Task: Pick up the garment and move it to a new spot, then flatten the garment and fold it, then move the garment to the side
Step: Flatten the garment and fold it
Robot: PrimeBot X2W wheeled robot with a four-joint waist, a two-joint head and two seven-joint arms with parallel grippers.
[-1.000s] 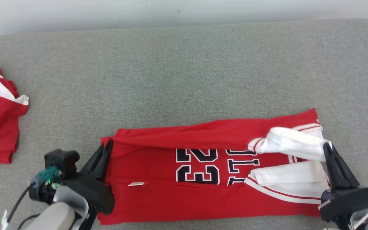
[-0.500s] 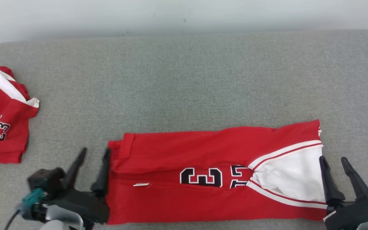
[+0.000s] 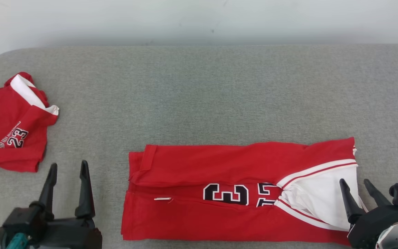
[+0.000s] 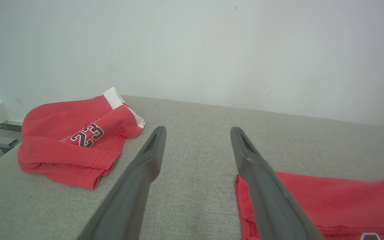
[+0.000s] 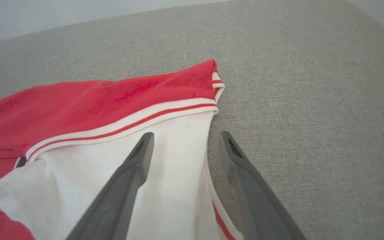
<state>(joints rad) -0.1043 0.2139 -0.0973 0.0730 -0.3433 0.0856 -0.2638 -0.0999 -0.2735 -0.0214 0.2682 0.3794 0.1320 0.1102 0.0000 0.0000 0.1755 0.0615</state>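
The red garment (image 3: 219,193) with white sleeves and black numbers lies folded into a long strip along the front of the grey table (image 3: 199,93). My left gripper (image 3: 67,167) stands open just left of the garment's left edge (image 4: 312,196), holding nothing. My right gripper (image 3: 354,183) is open at the garment's right end, over the white sleeve (image 5: 165,160). In the right wrist view one finger is over the sleeve and the other over the bare table, with the right gripper (image 5: 184,138) empty. The left gripper (image 4: 197,131) frames bare table.
A second red garment (image 3: 10,135) with "23" on it lies bunched at the table's left edge, also in the left wrist view (image 4: 75,140). A pale wall (image 3: 199,20) runs behind the table. The back of the table is bare grey fabric.
Both grippers have let go of the garment's top fold, which now lies flat over the strip, and have opened, and the left one has moved up and away. The head camera has tilted up.
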